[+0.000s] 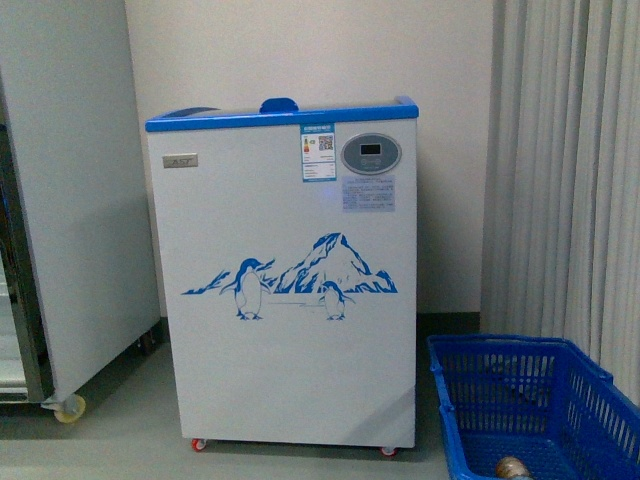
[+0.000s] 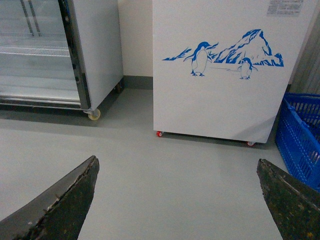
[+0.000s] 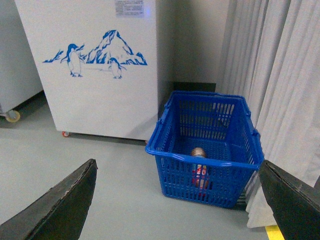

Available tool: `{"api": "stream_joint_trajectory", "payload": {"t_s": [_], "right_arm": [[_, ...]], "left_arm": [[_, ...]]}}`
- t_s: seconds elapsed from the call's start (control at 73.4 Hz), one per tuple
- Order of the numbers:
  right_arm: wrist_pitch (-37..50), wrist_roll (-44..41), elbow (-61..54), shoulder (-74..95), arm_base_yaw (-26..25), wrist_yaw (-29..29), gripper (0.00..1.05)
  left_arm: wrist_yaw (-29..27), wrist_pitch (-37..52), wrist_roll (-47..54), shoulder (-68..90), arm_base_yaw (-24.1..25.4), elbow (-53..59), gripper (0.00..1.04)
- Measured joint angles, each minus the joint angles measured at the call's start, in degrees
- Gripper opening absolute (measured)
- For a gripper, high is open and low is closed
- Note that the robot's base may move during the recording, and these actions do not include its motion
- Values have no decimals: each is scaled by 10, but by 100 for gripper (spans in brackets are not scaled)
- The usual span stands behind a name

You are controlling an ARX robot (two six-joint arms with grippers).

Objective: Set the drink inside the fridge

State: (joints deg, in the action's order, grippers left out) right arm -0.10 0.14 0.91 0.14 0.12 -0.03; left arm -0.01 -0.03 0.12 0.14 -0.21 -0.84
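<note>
The fridge is a white chest freezer with a blue top rim, a penguin-and-mountain decal and an oval grey panel; it also shows in the left wrist view and the right wrist view. The drink, a bottle with a red label, lies inside the blue basket on the floor to the fridge's right; its cap end shows in the front view. My left gripper is open over bare floor, well short of the fridge. My right gripper is open, above the floor in front of the basket.
A tall grey cabinet on casters stands left of the fridge, its glass door showing shelves. Pale curtains hang on the right behind the blue basket. Grey floor lies between me and the fridge.
</note>
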Motion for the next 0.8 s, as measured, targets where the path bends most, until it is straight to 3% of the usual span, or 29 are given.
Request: {"api": "stream_joint_trajectory", "payload": {"t_s": [0.804], "right_arm": [[0,0,0,0,0,0,97]], "left_arm": [[0,0,0,0,0,0,97]]}}
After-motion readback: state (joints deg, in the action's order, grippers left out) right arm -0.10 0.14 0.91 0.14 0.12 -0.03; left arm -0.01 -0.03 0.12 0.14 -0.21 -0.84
